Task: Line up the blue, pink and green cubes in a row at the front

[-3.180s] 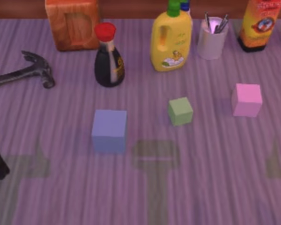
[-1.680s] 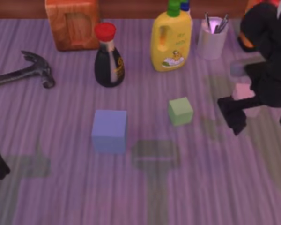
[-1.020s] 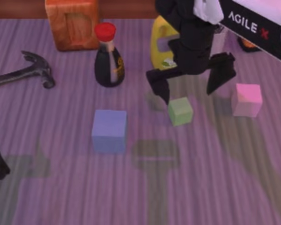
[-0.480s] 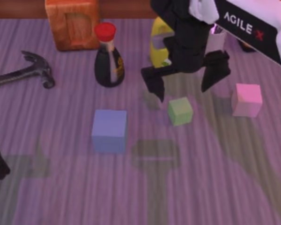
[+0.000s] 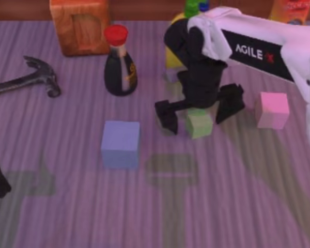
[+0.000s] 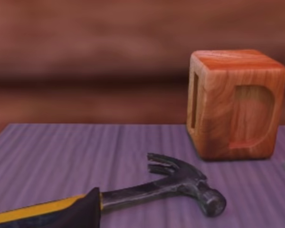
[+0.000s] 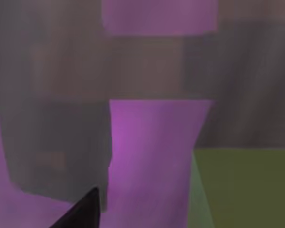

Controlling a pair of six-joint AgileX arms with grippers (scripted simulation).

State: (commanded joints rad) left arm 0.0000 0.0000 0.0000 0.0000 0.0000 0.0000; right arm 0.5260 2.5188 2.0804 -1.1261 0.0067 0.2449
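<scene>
Over mid-table, my right gripper (image 5: 200, 111) hangs wide open astride the green cube (image 5: 199, 124), gripping nothing. Blue cube (image 5: 120, 144) sits left, pink cube (image 5: 272, 110) right; no row is formed yet, so all three placements remain.

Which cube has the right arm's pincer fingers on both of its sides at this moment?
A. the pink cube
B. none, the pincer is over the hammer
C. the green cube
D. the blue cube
C. In the top view the right pincer stands open with one finger on each side of the green cube, while the blue cube and the pink cube sit apart from it.
</scene>
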